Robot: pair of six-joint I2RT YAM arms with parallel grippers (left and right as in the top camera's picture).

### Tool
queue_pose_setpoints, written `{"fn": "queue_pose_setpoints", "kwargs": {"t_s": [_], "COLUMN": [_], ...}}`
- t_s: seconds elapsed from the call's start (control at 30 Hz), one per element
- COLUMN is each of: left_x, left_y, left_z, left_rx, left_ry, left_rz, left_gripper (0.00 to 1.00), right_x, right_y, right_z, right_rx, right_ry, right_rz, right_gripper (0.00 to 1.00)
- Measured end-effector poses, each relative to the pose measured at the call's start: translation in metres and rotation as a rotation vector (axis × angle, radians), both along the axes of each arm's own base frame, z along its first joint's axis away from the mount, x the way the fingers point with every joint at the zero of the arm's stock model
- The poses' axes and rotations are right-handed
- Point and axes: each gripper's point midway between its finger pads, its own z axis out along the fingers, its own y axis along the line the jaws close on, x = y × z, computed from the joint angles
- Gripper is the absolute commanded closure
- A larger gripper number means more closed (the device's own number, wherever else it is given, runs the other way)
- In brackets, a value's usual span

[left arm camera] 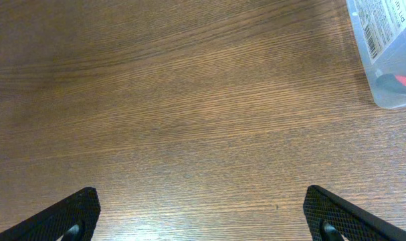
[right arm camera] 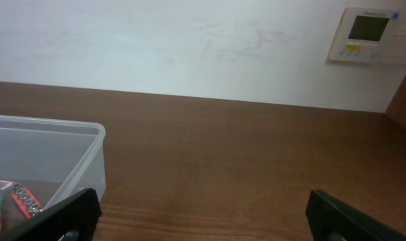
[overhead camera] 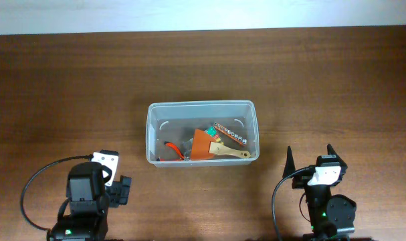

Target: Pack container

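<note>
The clear plastic container stands in the middle of the table. Inside lie an orange scraper with a wooden handle, a rail of sockets and red-handled pliers. A corner of the container with its label shows in the left wrist view, and its right end shows in the right wrist view. My left gripper is open and empty over bare table at the front left. My right gripper is open and empty at the front right, beside the container.
The wooden table runs back to a white wall. A wall control panel hangs at the right. Black cables loop beside each arm base.
</note>
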Motion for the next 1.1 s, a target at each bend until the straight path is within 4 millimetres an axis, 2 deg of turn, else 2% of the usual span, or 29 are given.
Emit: {"fn": "queue_pose_setpoints", "kwargs": {"t_s": [0.87, 0.97, 1.1], "left_x": [-0.001, 0.001, 0.008], "left_y": [-0.002, -0.012, -0.030], "left_z": [0.000, 0.009, 0.038], "left_rx": [-0.018, -0.083, -0.167], "left_ry": [-0.005, -0.073, -0.303], "left_rz": [0.007, -0.010, -0.083], "left_gripper": [0.01, 0.01, 0.01], "right_x": [0.000, 0.000, 0.000], "right_y": [0.000, 0.000, 0.000], "right_z": [0.000, 0.000, 0.000], "right_rx": [0.000, 0.000, 0.000], "right_ry": [0.000, 0.000, 0.000], "right_rz": [0.000, 0.000, 0.000], "right_gripper": [0.01, 0.01, 0.01]}}
